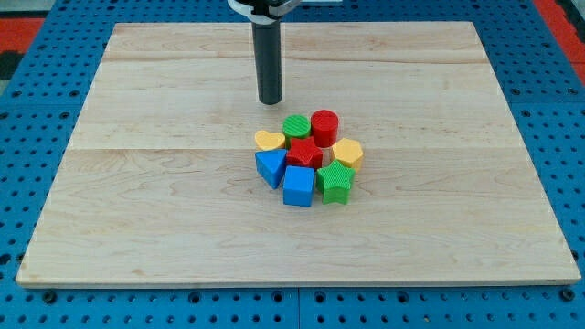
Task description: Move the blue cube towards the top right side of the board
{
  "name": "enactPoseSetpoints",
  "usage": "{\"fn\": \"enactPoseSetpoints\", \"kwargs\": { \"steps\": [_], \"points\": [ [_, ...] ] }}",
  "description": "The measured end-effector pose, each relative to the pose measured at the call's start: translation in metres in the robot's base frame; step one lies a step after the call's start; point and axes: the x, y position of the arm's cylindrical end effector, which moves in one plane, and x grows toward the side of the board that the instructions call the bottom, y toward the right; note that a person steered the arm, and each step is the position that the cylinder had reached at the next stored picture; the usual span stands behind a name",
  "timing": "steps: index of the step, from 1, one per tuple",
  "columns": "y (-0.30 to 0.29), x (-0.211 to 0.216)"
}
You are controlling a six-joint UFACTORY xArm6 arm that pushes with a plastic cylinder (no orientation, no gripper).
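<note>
Blue cube [298, 185] is sitting at the cluster's bottom edge, touching the blue triangular block [270, 167], red star [304, 153] and green star [335, 183]. My tip [270, 100] is hovering just beyond the pile's far edge; no claw exists to report. Pushing up-right is risking dragging neighbours across the tabletop [164, 210].

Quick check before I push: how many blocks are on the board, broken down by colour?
Blue: 2 - blue cube, blue wedge-like block
Red: 2 - red cylinder, red star-like block
Green: 2 - green cylinder, green star-like block
Yellow: 2 - yellow heart, yellow rounded block
Total: 8, all in one cluster; my tip is toward the view's top of it.
</note>
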Motion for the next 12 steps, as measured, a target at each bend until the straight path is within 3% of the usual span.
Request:
{"fn": "enactPoseSetpoints", "kwargs": {
  "steps": [2, 4, 5, 7, 8, 12],
  "points": [
    [-0.111, 0.010],
    [-0.236, 0.119],
    [-0.233, 0.189],
    [-0.052, 0.199],
    [-0.004, 0.195],
    [0.079, 0.072]
  ]
}}
